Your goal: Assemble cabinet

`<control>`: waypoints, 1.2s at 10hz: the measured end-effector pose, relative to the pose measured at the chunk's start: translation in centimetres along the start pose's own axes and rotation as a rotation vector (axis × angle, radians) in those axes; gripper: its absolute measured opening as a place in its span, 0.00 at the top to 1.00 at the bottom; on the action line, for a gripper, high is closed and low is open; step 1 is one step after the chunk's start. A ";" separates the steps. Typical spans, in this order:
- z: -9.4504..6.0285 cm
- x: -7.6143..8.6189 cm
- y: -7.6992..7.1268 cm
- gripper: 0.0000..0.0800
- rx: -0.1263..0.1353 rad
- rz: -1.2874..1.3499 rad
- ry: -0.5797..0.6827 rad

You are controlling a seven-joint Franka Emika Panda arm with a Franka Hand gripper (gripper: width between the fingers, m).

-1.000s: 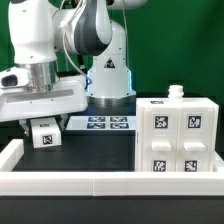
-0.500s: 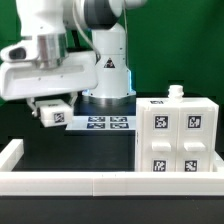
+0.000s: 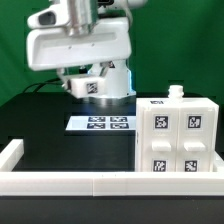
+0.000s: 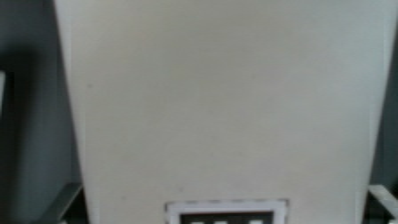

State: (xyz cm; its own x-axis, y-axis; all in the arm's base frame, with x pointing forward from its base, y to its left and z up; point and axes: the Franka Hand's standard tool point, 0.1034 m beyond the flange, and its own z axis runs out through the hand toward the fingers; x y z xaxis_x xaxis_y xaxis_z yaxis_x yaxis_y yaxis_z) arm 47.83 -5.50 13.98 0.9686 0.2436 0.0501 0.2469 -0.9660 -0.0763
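The large white cabinet box (image 3: 176,138) with several black-and-white tags stands at the exterior view's right, with a small white knob (image 3: 177,92) on top. My gripper (image 3: 85,82) is raised above the table at the back left and is shut on a white tagged cabinet panel (image 3: 86,87). In the wrist view the held panel (image 4: 222,100) fills the picture, a tag (image 4: 226,212) on it; my finger tips show at the bottom corners, on either side of it.
The marker board (image 3: 100,124) lies flat on the black table near the robot base (image 3: 112,80). Plain white border rails (image 3: 70,183) run along the front and left edges.
My gripper has risen and moved toward the exterior view's right with the panel, from low at the left to above the table by the robot base.
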 end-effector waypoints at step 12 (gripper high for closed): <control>-3.5 7.8 -7.7 0.31 0.014 0.030 0.027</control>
State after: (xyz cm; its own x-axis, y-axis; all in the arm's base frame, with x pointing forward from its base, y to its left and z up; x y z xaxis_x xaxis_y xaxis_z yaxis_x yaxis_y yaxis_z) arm 53.39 3.57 18.43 0.9744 0.2119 0.0748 0.2183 -0.9715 -0.0919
